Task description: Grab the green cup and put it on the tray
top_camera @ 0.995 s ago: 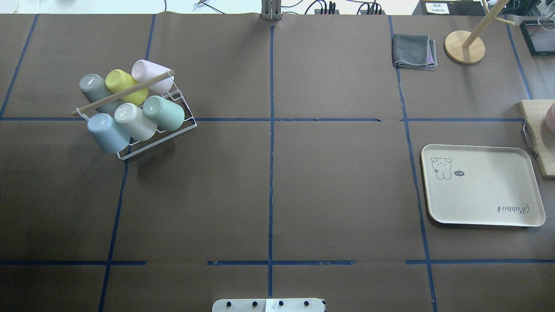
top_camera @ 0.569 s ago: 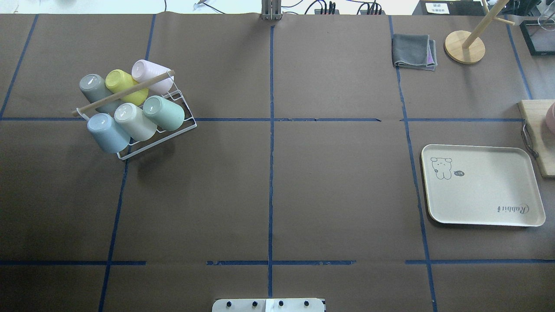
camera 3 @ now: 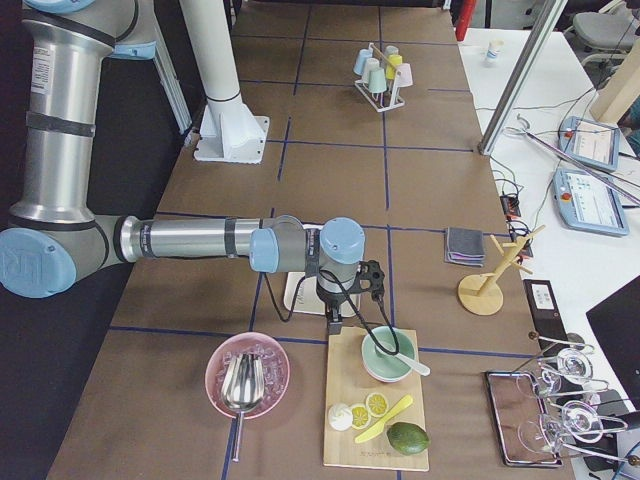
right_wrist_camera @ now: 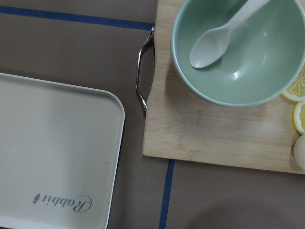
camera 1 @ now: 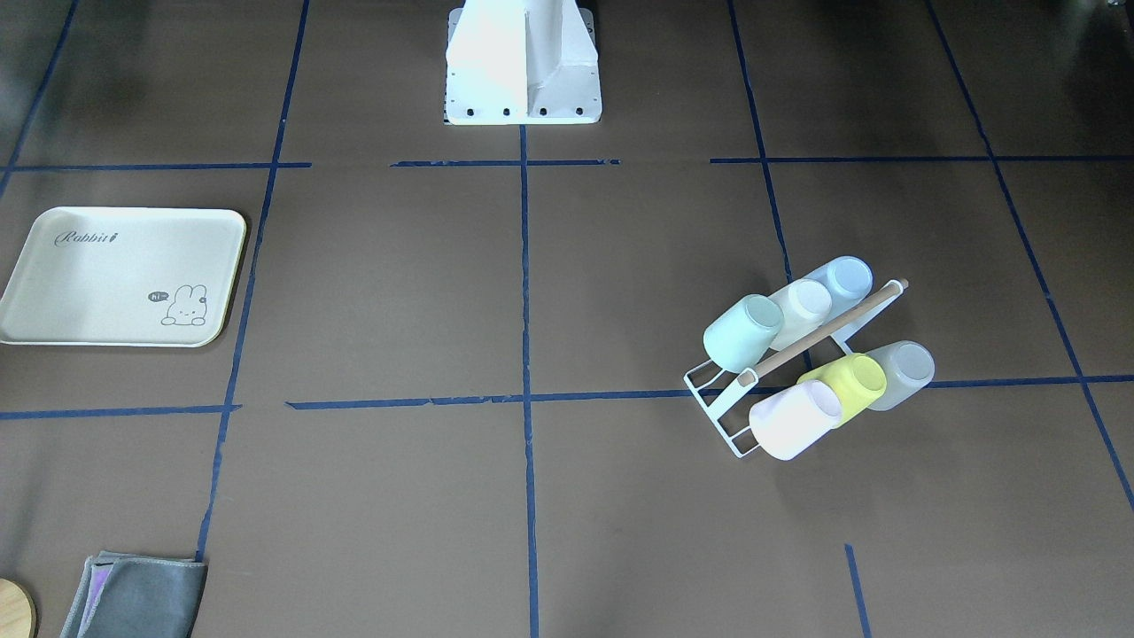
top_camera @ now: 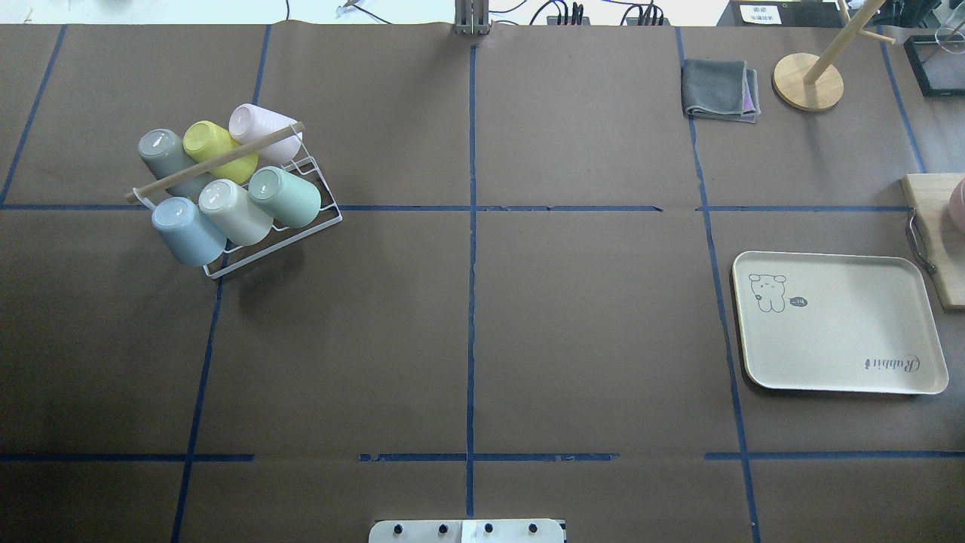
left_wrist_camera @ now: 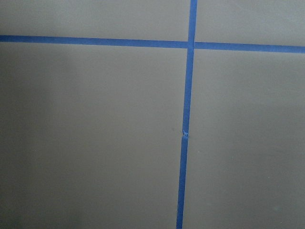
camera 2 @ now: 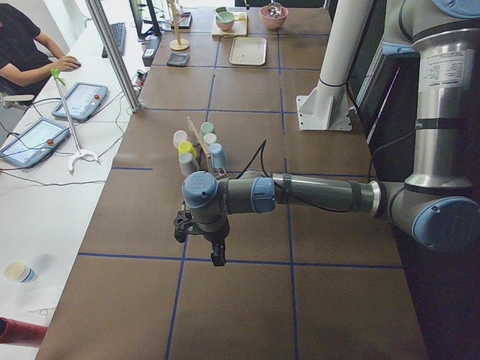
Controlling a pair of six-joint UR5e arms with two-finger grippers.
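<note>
The pale mint-green cup [top_camera: 285, 196] lies tilted on a white wire rack [top_camera: 320, 223] at the table's left, at the rack's right end next to a cream cup; it also shows in the front-facing view [camera 1: 742, 332]. The cream "Rabbit" tray [top_camera: 837, 324] lies empty at the right, and its corner shows at the left of the right wrist view [right_wrist_camera: 52, 152]. My left gripper [camera 2: 218, 259] hangs over bare table, short of the rack. My right gripper [camera 3: 334, 328] hangs over the tray's edge by a wooden board. Both are open.
The rack also holds blue [top_camera: 187, 230], cream, grey, yellow-green [top_camera: 215, 148] and pink cups under a wooden bar. A wooden board [right_wrist_camera: 214, 129] with a green bowl [right_wrist_camera: 238, 47] and spoon lies beside the tray. A grey cloth [top_camera: 718, 89] and a wooden stand [top_camera: 808, 81] are far right.
</note>
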